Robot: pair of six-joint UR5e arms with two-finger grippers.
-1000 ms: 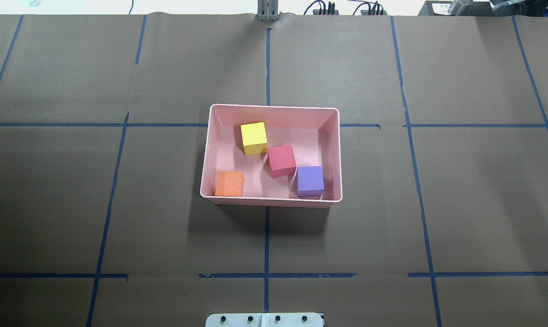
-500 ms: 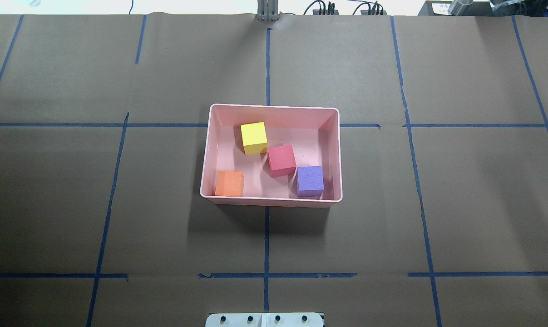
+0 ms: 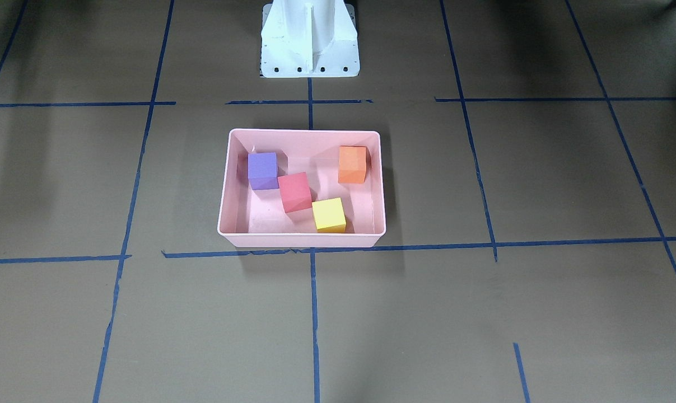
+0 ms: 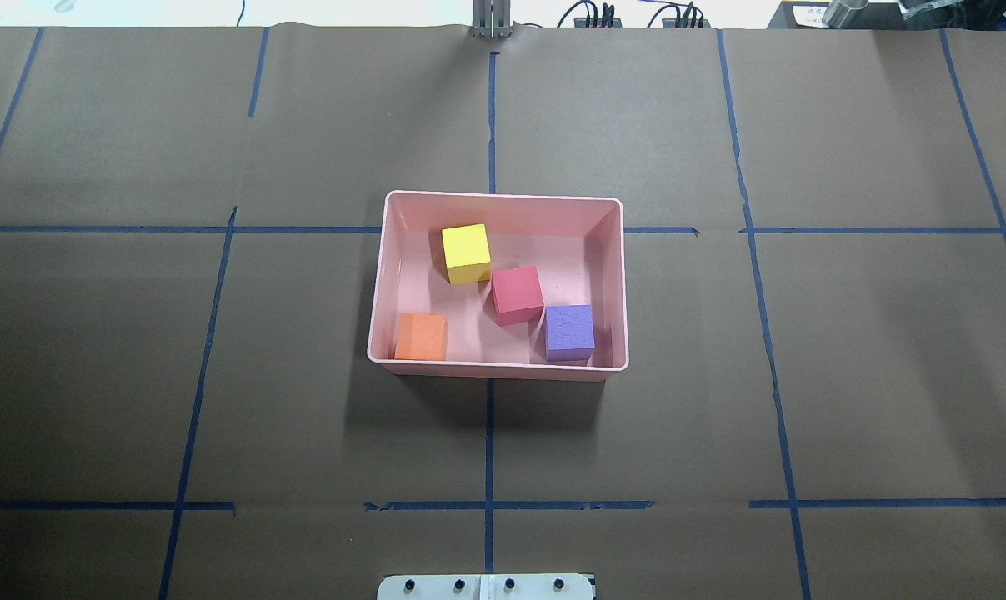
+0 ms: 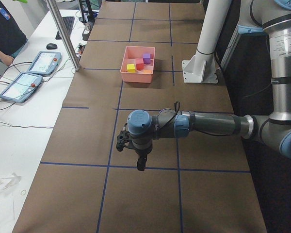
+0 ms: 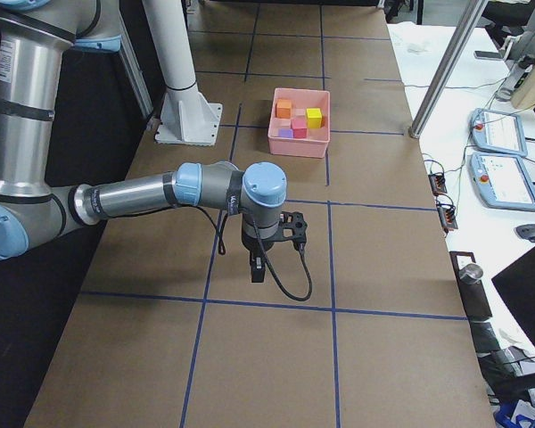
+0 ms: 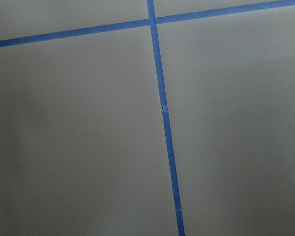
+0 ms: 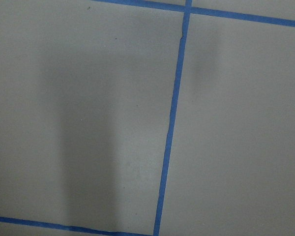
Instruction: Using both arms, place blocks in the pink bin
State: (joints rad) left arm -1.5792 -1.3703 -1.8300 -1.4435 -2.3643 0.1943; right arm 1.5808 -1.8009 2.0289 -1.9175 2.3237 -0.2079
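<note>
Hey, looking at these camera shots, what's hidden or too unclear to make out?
1. Left gripper: seen only in the left side view, edge-on; open or shut unclear.
2. Right gripper: likewise, right side view only.
3. Orange block: base hidden behind the near wall of the pink bin, overhead view.
4. Wrist views: only taped paper, no gripper parts.

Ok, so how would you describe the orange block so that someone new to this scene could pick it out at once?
From overhead, the pink bin sits at the middle of the table. Inside it, the yellow block, red-pink block and purple block form a diagonal line. The orange block sits alone in the corner nearest the robot on its left, apart from the other three.
</note>
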